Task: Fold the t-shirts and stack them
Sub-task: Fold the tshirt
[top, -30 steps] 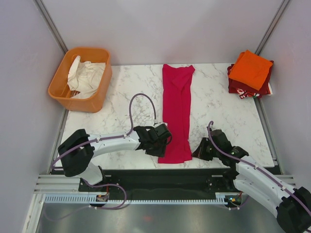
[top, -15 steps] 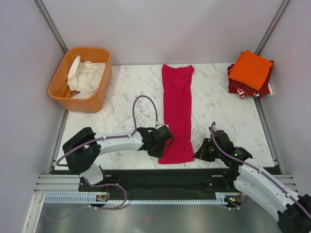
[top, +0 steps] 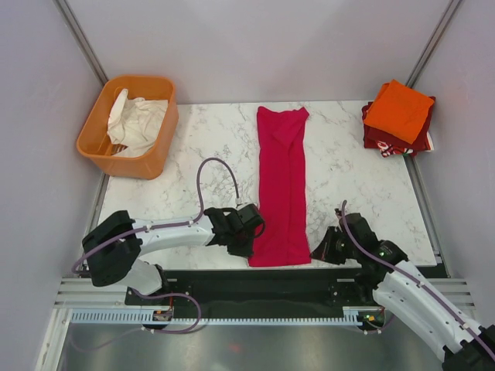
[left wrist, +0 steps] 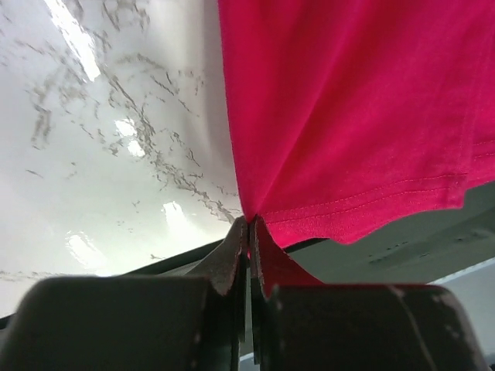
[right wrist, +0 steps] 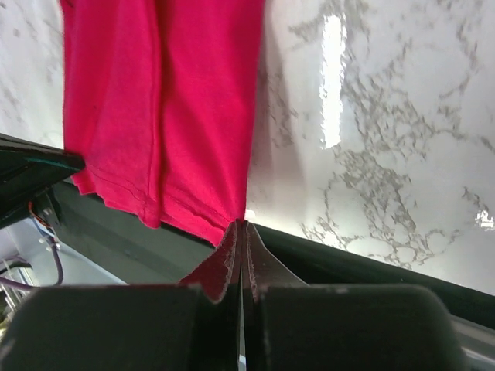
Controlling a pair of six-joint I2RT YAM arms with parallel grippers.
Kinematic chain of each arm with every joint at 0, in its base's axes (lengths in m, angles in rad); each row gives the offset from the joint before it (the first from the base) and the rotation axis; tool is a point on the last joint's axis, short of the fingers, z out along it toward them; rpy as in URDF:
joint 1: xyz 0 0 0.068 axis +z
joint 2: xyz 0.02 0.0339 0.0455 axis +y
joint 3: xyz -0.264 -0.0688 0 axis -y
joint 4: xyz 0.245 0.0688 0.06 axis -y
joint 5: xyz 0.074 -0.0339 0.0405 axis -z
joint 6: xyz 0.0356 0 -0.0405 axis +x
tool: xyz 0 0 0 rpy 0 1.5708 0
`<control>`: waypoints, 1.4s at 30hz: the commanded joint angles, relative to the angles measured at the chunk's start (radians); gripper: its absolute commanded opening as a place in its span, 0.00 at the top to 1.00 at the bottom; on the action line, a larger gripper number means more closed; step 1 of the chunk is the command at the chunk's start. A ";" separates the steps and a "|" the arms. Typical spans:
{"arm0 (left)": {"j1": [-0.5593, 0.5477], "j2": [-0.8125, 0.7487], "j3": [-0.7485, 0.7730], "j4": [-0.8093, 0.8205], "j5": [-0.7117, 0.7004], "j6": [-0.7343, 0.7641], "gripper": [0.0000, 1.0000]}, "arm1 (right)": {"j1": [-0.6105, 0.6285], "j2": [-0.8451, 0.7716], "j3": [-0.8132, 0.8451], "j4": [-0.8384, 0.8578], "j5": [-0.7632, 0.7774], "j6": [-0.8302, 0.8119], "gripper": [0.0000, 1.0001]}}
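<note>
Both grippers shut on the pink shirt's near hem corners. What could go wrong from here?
1. The left gripper and right gripper each pinch only a near hem corner of the magenta shirt; it may slip out on lifting.
2. The shirt lies as a layered strip; a pinch missing lower layers could let it unfold.
3. The hem sits at the near edge of the table, so a dropped corner could hang off.

The magenta-pink t-shirt point(top: 282, 185) is plain, one flat colour, against a desk point(top: 193, 162) of white marble with grey veins. Far right, a bright orange t-shirt point(top: 399, 110) tops a dark red t-shirt point(top: 383, 141). Far left, an orange basket point(top: 158, 151) holds white cloth point(top: 138, 120).
</note>
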 commanded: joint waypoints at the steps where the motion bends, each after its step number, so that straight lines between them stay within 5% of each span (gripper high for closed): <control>1: -0.009 0.028 -0.032 0.025 0.075 -0.078 0.98 | 0.001 0.000 -0.027 -0.030 -0.046 0.005 1.00; 8: -0.031 -0.097 -0.046 0.023 0.163 -0.111 0.98 | 0.001 -0.045 0.109 -0.165 -0.045 -0.029 1.00; 17: -0.009 -0.139 0.268 -0.243 0.059 -0.046 0.98 | 0.002 0.145 0.446 -0.192 0.116 -0.108 1.00; 21: 0.104 -0.114 0.325 -0.273 0.079 0.016 0.98 | 0.001 0.244 0.532 -0.147 0.168 -0.150 1.00; 31: 0.340 0.103 0.593 -0.298 0.207 0.246 0.94 | -0.018 0.498 0.753 -0.071 0.363 -0.277 1.00; 42: 0.463 0.456 0.923 -0.356 0.267 0.354 0.93 | -0.188 0.779 0.875 0.068 0.297 -0.372 1.00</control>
